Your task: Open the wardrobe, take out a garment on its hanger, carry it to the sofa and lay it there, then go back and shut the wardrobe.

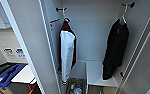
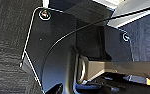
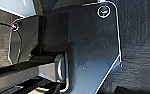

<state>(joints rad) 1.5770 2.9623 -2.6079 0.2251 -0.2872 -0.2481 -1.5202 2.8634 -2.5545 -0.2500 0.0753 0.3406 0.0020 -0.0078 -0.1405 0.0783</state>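
Head view, wardrobe (image 1: 28, 37): open, with a white door swung out toward the camera at the left and a second door edge at the right; the pale interior is exposed.
Head view, garment (image 1: 116, 50): long black coat hanging straight down at the right side of the interior, its hem just above a white shelf (image 1: 101, 75).
Head view, hanger (image 1: 123, 17): thin pale hook rising from the coat's collar to a dark peg at the right side of the interior.
Head view, maroon jacket (image 1: 67, 52): white-sleeved, hanging at the left side of the interior from its own peg, well apart from the black coat.
Head view, compartment (image 1: 76, 87): below the jacket, holding small items too blurred to tell.
Head view, outside the wardrobe: a blue object (image 1: 8, 75) lies low at the left.
Left wrist view: dark carpet floor (image 2: 6, 37) beneath the robot's plate; state of the left fingers cannot be told.
Right wrist view: dark carpet floor (image 3: 141, 37); state of the right fingers cannot be told.
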